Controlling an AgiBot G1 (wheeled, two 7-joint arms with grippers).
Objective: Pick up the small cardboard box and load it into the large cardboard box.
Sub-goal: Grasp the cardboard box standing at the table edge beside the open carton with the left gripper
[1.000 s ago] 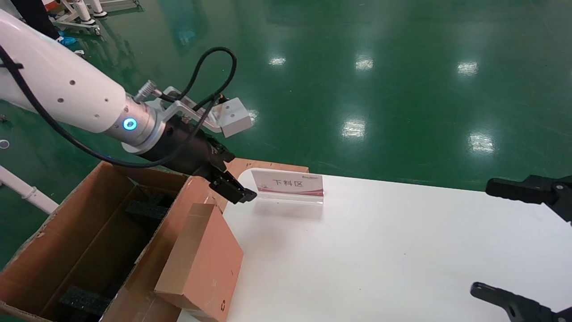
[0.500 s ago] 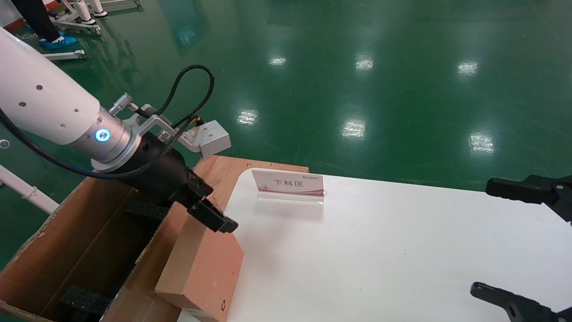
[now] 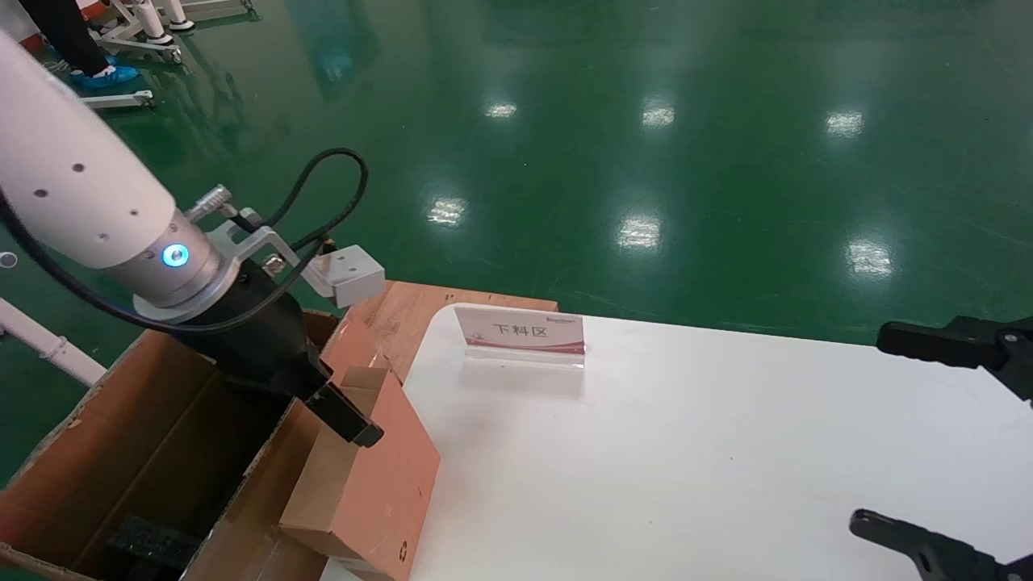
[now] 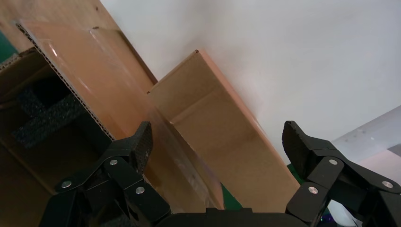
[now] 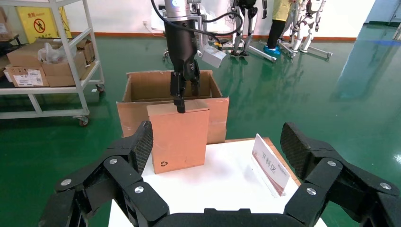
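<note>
Head view: I am hovering my spread-fingered left gripper (image 3: 343,415) over the small cardboard box (image 3: 367,476), smooth and reddish-brown; sign (image 3: 520,332) reading "下料区"; right gripper (image 3: 940,440) sitting spread.

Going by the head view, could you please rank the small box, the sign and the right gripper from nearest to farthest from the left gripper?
1. Small box, directly under the open left gripper, at the table's left edge.
2. Sign, standing at the table's far edge.
3. Right gripper, open, parked at the far right.
</note>
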